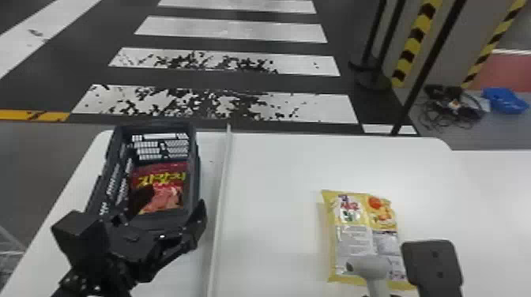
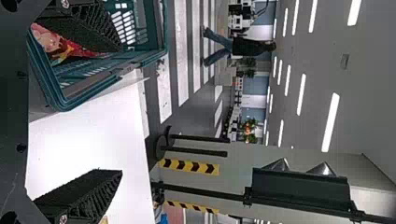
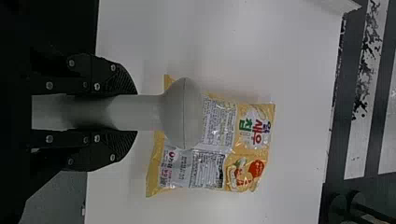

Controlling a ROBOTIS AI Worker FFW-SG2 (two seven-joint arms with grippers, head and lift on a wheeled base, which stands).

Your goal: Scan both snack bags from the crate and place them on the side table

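Large indoor hall: painted crosswalk [image 1: 233, 31], ceiling strip lights [image 2: 331, 122]

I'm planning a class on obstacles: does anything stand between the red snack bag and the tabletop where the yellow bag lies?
Yes: the crate's side wall rises right of the red snack bag, and beyond it a raised white strip runs between crate and yellow bag.

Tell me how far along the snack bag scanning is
The yellow bag is out of the crate, lying on the white table; I can't tell whether it's scanned. The right gripper holds the grey scanner over it. The red bag lies in the crate, so its scan and placement likely remain, as may the yellow bag's placement.
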